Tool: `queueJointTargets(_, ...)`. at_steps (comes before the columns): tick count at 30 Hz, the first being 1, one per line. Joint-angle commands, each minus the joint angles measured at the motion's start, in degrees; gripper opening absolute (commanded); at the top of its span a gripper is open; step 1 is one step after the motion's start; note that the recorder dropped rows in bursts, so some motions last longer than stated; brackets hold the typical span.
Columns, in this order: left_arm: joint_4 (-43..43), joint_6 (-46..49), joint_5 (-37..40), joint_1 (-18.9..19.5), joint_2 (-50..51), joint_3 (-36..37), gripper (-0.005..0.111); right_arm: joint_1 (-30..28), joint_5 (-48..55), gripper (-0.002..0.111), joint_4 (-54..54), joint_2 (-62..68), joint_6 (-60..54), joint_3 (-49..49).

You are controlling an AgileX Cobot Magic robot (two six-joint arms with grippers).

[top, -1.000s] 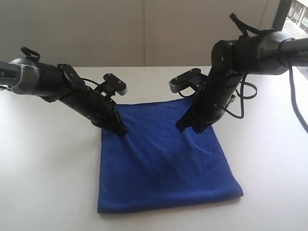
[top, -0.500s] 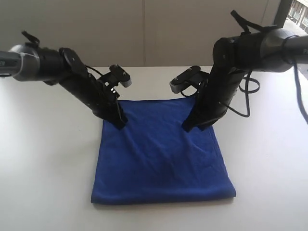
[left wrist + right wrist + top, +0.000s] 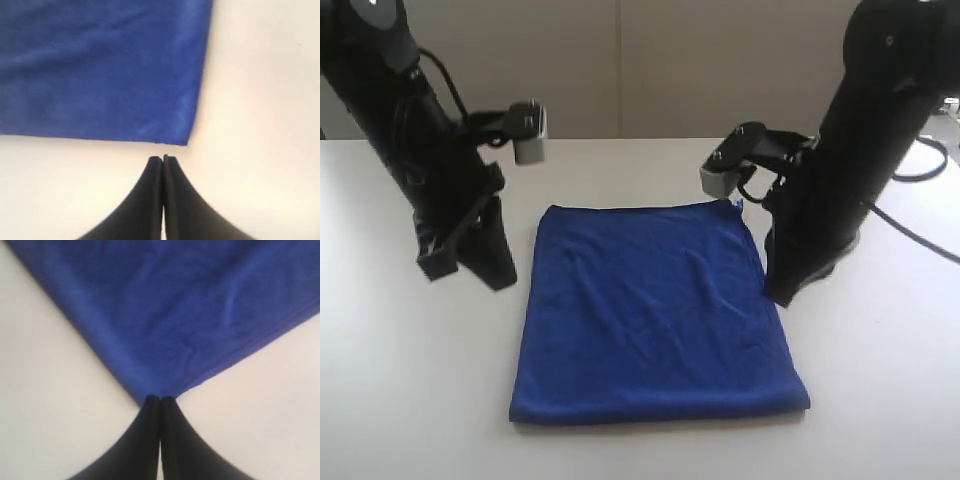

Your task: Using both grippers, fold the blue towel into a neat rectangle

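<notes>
Pale table (image 3: pixel 880 400), plain wall (image 3: pixel 720 60) behind. Flat blue towel (image 3: pixel 650 310) between left pincer (image 3: pixel 163 159), shut, empty, just short of one corner, and right pincer (image 3: pixel 160 399), shut at another; seemingly poised to regrasp.

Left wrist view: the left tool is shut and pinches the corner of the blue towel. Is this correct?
The left tool is shut, but it pinches nothing. The left wrist view shows the corner of the blue towel lying apart from its tips, with bare table between.
</notes>
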Motion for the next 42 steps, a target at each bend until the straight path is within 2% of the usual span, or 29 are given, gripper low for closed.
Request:
queueJointTargets(1, 2.1, 2.2, -7.4, -2.6, -3.3, 11.5, 0.0, -0.4, -7.2, 0.0, 0.0, -6.0, -5.4, 11.0)
queueJointTargets(6, 0.5, 11.9, -12.5, -3.5, -3.1, 18.0, 0.0, -0.4, -12.3, 0.0, -1.2, -7.1, -12.7, 16.6)
queueJointTargets(8, -1.1, 12.5, -14.0, -3.5, -2.7, 19.6, 0.0, -0.4, -14.9, 0.001, -1.1, -7.1, -16.6, 17.8)
queueJointTargets(10, -4.2, 13.0, -14.9, -3.5, -2.4, 20.8, 0.0, -0.4, -18.5, 0.004, -1.1, -7.1, -18.6, 19.1)
queueJointTargets(13, -6.6, 15.5, -14.2, -3.5, -2.3, 21.8, 0.004, -0.4, -22.6, 0.017, -1.2, -7.1, -22.9, 20.7)
queueJointTargets(17, -7.6, 19.0, -15.2, -3.5, -2.3, 23.8, 0.028, -0.4, -28.3, 0.045, -1.2, -7.1, -29.1, 23.3)
queueJointTargets(19, -7.7, 21.8, -15.9, -3.5, -2.3, 25.1, 0.042, -0.4, -29.7, 0.056, -2.0, -7.1, -32.5, 24.7)
queueJointTargets(20, -8.0, 23.8, -16.6, -3.5, -2.3, 25.8, 0.049, -0.4, -30.3, 0.058, -2.4, -7.1, -33.5, 25.5)
queueJointTargets(23, -8.8, 27.7, -20.4, -3.5, -2.3, 28.1, 0.06, -0.4, -33.7, 0.058, -2.5, -7.1, -35.2, 27.4)
queueJointTargets(27, -10.2, 28.4, -27.6, -3.5, -2.3, 30.2, 0.061, -0.4, -38.4, 0.058, -2.4, -6.8, -35.2, 29.9)
queueJointTargets(36, -16.7, 34.1, -31.5, -3.5, 0.0, 31.4, 0.061, -0.4, -40.1, 0.058, -0.8, -0.5, -35.4, 30.5)
queueJointTargets(42, -16.8, 34.3, -31.7, -3.5, 2.5, 31.4, 0.061, -0.4, -37.9, 0.049, 2.2, -1.3, -35.4, 30.5)
